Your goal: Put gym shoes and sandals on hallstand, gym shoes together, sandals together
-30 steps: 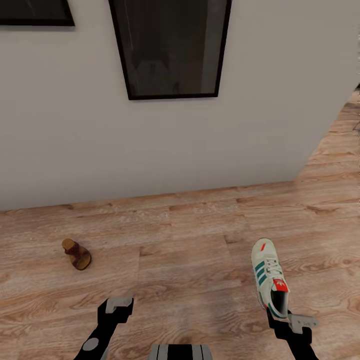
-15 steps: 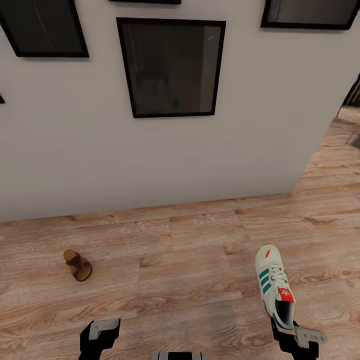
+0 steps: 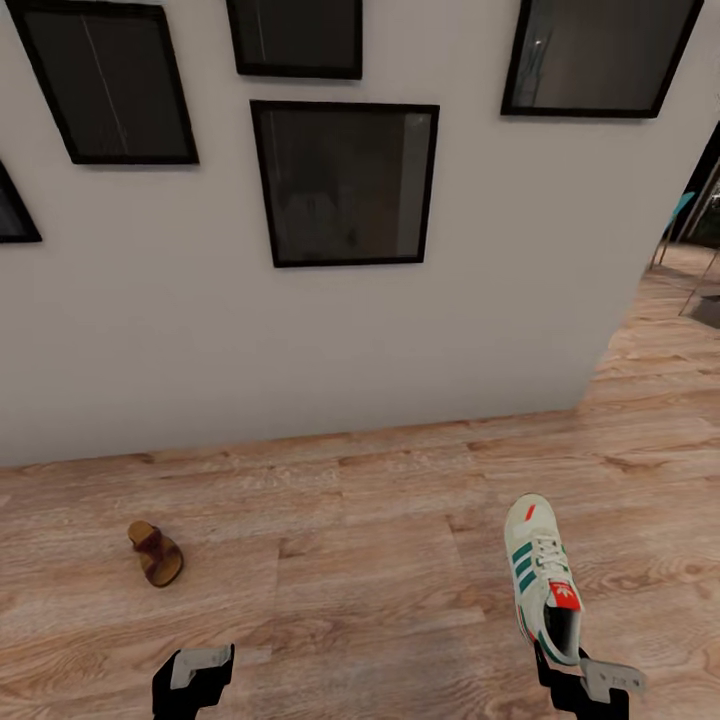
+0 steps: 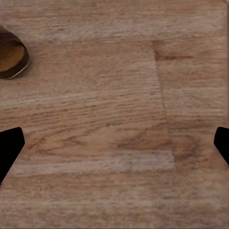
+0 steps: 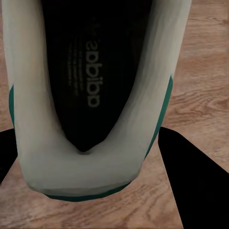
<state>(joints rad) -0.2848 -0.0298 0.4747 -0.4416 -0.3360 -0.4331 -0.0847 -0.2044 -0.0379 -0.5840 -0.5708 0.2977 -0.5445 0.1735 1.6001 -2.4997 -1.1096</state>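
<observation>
Pale grey wall [image 3: 200, 340] ahead, five dark pictures [image 3: 345, 183] in black frames. Light brown wood floor [image 3: 350, 560] with knots. Opening at far right.

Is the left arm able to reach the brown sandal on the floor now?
Probably yes. The left gripper is open, and bare floor lies between it and the sandal, with nothing in the way. It must extend forward and down.
</observation>
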